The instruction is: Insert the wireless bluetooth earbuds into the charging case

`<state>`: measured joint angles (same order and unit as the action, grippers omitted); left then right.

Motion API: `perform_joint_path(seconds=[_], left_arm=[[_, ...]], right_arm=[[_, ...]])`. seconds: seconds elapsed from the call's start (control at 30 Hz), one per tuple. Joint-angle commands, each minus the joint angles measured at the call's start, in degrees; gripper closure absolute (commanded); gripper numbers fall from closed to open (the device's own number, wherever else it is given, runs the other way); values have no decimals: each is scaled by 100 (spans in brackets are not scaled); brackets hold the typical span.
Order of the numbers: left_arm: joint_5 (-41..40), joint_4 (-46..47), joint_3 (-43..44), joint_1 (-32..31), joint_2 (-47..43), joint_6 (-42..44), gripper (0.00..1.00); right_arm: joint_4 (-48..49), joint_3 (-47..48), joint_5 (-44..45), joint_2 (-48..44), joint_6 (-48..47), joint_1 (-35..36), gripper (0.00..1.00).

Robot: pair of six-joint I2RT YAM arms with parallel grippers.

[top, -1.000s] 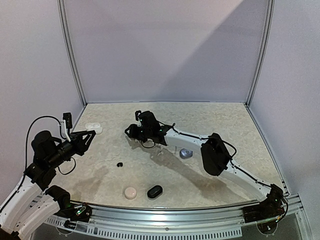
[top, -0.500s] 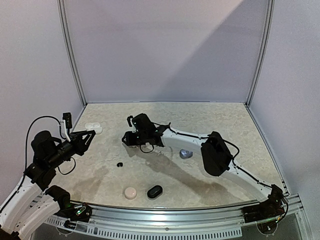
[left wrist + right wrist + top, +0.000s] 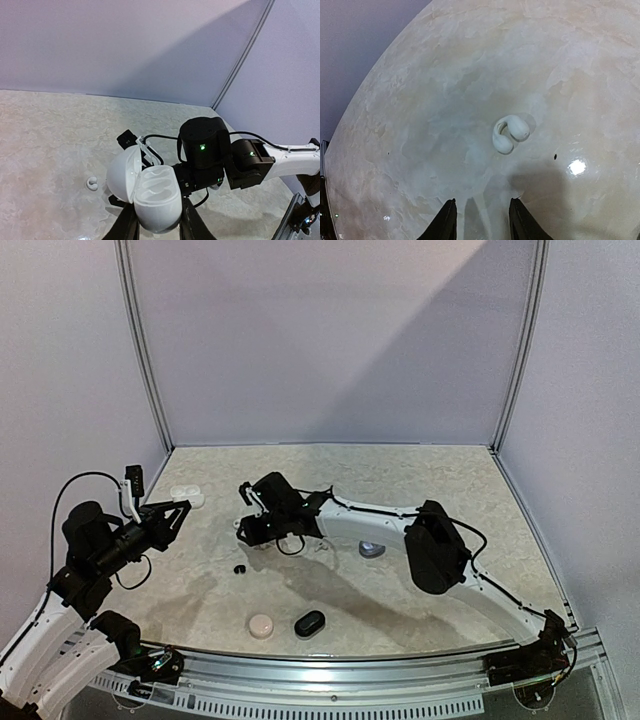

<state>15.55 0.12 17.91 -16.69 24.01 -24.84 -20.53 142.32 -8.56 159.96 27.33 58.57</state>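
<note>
My left gripper point(image 3: 180, 507) is shut on an open white charging case point(image 3: 150, 192), lid swung left, its two moulded wells empty; the case also shows in the top view point(image 3: 187, 497). My right gripper point(image 3: 481, 220) is open and empty, low over the table, with a white C-shaped earbud point(image 3: 510, 134) lying just ahead of its fingertips. The same earbud point(image 3: 92, 183) lies on the table left of the case in the left wrist view. A small black earbud point(image 3: 239, 568) lies in front of the right gripper point(image 3: 243, 530). Another pale earbud lies by the right arm, left of the grey-blue case.
A beige closed case point(image 3: 261, 625) and a black closed case point(image 3: 309, 622) lie near the front edge. A grey-blue case point(image 3: 372, 549) sits under the right arm's forearm. The right arm reaches across the table's middle towards the left.
My right gripper has moved nearer and a little left, staying low near the white earbud. The left arm and its case have not moved.
</note>
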Motion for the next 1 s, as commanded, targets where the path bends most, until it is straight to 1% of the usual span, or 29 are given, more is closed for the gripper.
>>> perform_joint_path(seconds=[0.0, 0.1, 0.23, 0.47, 0.63, 0.8, 0.9, 0.97], left_arm=[[-49, 14, -25, 87, -40, 118, 100], [-58, 1, -25, 91, -44, 127, 100], [-58, 3, -25, 96, -30, 137, 100], [-21, 57, -50, 102, 24, 99, 100], [-9, 69, -51, 101, 25, 76, 100], [-9, 123, -78, 99, 41, 36, 100], [-13, 190, -92, 96, 64, 8, 100], [-11, 224, -103, 97, 69, -3, 100]], right_arm=[[357, -126, 214, -416, -363, -129, 62], [755, -138, 248, -321, -533, -124, 57], [1023, 105, 434, 84, -567, -119, 48], [1541, 698, 764, 797, -88, -105, 41], [1770, 1020, 577, 1163, 218, -108, 40], [1813, 1118, 206, 1267, 355, -155, 40], [1674, 1282, -70, 1459, 772, -255, 44], [1628, 1317, -132, 1537, 836, -260, 48]])
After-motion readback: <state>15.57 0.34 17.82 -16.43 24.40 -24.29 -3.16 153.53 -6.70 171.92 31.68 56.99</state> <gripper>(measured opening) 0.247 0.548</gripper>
